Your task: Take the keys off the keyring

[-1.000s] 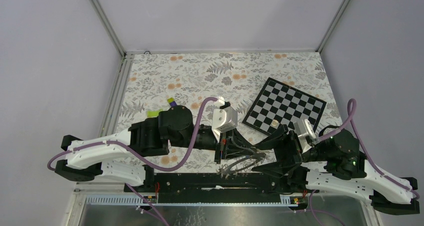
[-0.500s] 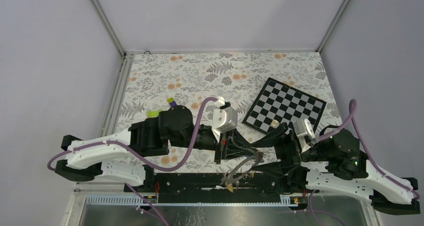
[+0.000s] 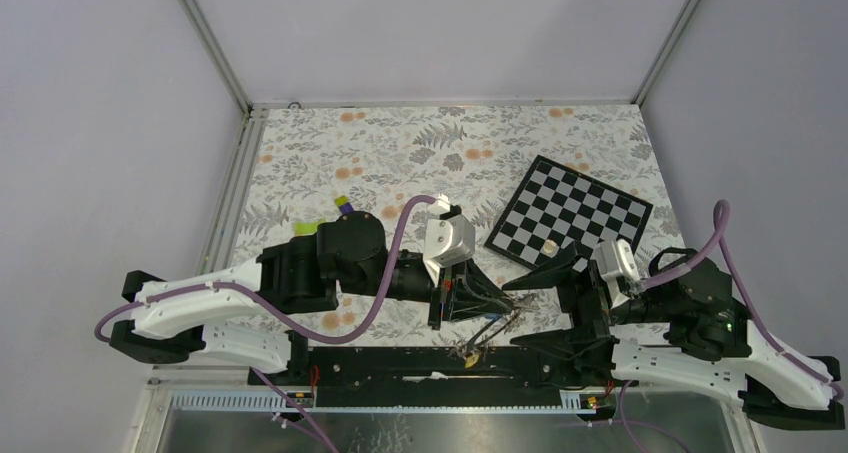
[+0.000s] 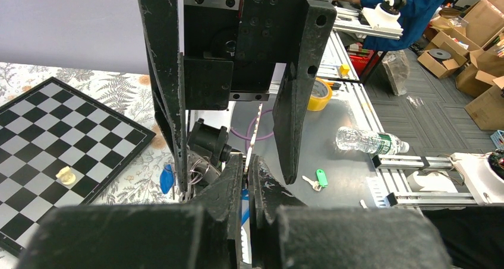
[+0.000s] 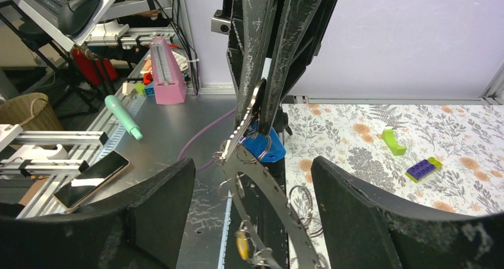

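The flat grey metal keyring [image 5: 268,193] is clamped at its upper rim between the closed black fingers of the left gripper [image 4: 246,164], over the near edge of the floral-patterned table [image 3: 330,163]. Small keys [image 5: 261,145], blue- and yellow-headed, dangle from it. The right gripper [image 5: 255,180] is spread wide, its jaws flanking the ring untouched.

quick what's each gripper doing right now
Left gripper: closed, fingers pinching the large flat grey metal keyring.
Right gripper: open, holding nothing.
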Tool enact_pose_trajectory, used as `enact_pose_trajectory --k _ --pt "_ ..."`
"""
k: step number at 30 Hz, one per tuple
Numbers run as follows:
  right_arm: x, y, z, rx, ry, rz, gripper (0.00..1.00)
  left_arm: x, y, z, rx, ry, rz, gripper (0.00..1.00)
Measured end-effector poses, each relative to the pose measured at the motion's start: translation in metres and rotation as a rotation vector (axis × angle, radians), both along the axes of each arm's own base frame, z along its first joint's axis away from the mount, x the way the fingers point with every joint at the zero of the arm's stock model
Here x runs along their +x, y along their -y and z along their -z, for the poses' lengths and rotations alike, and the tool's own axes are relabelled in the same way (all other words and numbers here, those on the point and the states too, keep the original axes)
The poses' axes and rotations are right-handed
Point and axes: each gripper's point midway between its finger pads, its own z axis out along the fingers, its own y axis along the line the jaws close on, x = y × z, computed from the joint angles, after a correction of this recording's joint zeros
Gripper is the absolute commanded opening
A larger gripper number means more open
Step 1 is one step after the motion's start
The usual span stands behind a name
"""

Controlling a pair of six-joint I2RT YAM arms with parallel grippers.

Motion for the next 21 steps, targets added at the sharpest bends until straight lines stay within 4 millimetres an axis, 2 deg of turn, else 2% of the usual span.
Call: enact_pose_trajectory --k 10,15,21 --pt "0.004 -0.005 0.015 -0.091 0.005 0.008 0.75 0.000 0.000 0.000 0.000 0.000 0.002 0.00" --pt "0.000 -0.003 0.020 -0.111 -0.044 -0.006 0.71 0.000 0.000 0.000 0.000 0.000 0.001 0.00" --pt "-0.009 -0.001 0.022 -0.121 -0.102 -0.044 0.70 0.000 0.000 0.000 0.000 0.000 0.001 0.00"
